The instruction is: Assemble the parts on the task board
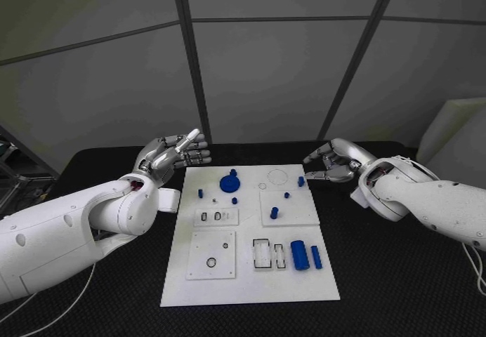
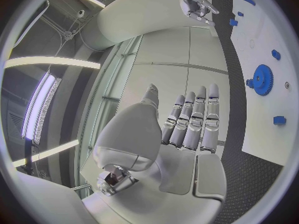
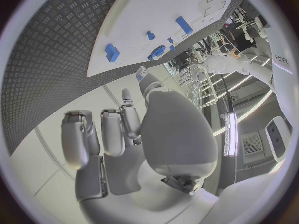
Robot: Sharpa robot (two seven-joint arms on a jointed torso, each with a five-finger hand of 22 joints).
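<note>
two long parts [image 1: 299, 254] lie lengthwise along task board [image 1: 253, 291].

— What carries everything?
— A black worktop [image 1: 385, 281] with a ribbed, patterned surface.
— And what lies directly on it?
— The white board [image 1: 253, 284], in the middle, its long sides running from near to far.

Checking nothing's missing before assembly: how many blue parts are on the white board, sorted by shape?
Gear: 1
Thick cylinder: 1
Thin rod: 1
Small pieces: 6
Total: 9
</note>
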